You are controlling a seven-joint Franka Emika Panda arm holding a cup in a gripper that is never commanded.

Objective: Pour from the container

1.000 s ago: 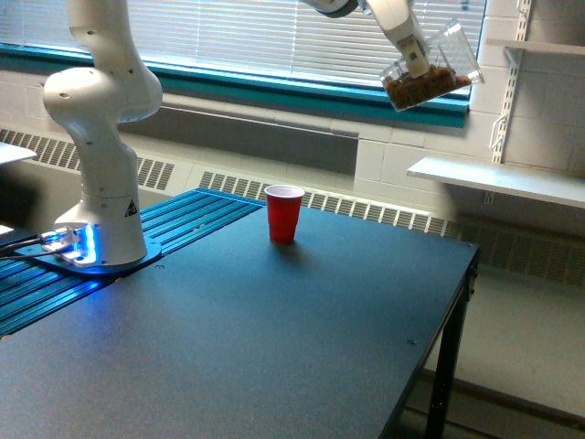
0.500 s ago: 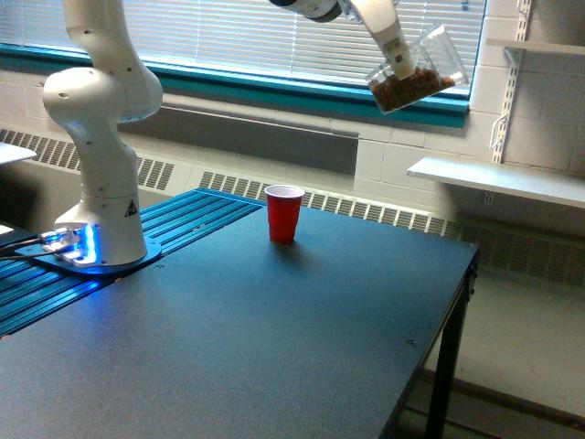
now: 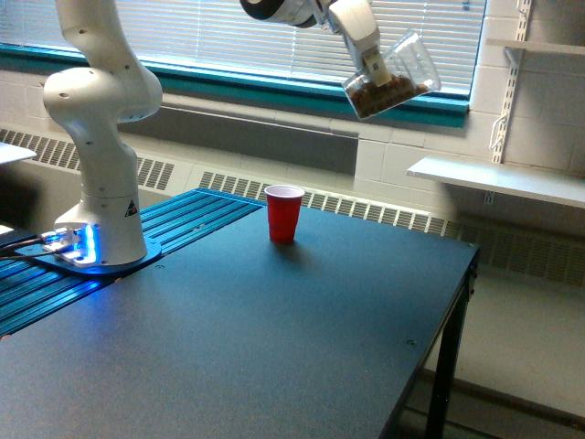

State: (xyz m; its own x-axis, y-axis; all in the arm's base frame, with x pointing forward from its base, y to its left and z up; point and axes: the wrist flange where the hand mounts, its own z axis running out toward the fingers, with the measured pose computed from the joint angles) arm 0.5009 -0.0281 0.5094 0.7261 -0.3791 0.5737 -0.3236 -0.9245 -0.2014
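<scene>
A clear plastic cup [image 3: 395,75] hangs high in the air, tilted, with brown bits lying in its lower end. My gripper [image 3: 374,64] is shut on the cup's side, reaching down from the upper middle of the exterior view. The cup is above and to the exterior view's right of a red cup [image 3: 284,213], which stands upright and open on the dark table [image 3: 274,338] near its far edge. A wide gap of air separates the two cups.
The arm's white base [image 3: 99,146] stands at the exterior view's left on a blue ribbed plate [image 3: 183,224]. A window with blinds and a teal sill runs behind. White wall shelves [image 3: 498,178] hang at the right, beyond the table's right edge.
The gripper and the clear cup have moved toward the exterior view's left, closer to being above the red cup. The red cup has not moved.
</scene>
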